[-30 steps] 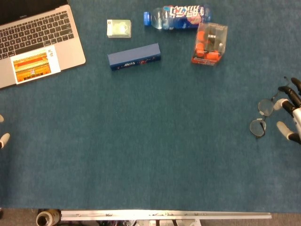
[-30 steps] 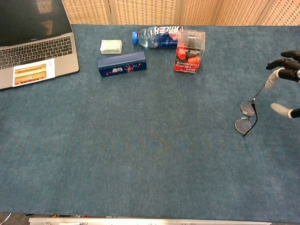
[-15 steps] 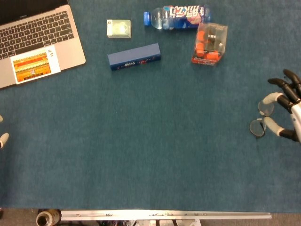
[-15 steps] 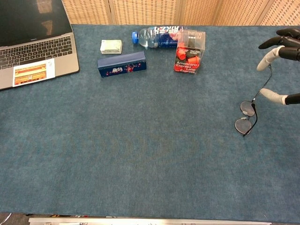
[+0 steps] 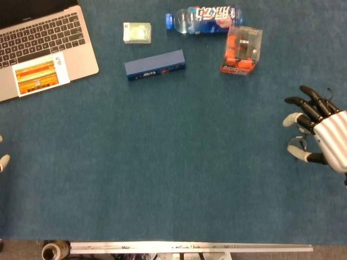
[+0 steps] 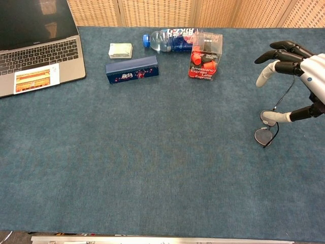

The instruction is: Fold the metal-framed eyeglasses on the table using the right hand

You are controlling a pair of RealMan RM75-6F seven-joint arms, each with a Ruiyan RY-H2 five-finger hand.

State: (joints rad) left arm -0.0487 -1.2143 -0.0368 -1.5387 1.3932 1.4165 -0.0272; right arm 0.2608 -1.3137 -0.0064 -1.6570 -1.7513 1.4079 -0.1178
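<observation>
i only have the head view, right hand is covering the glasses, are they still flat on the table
Observer: In the chest view both lenses of the glasses lie on the table, with one arm of the frame running up behind the right hand.
Operator: is the hand holding them
Observer: The fingers are spread apart. One fingertip sits by the upper lens, but I cannot tell if it touches.
Operator: anything close by that could get bumped
Observer: No. The nearest thing is the box of orange capsules, well to the left of the glasses.
</observation>
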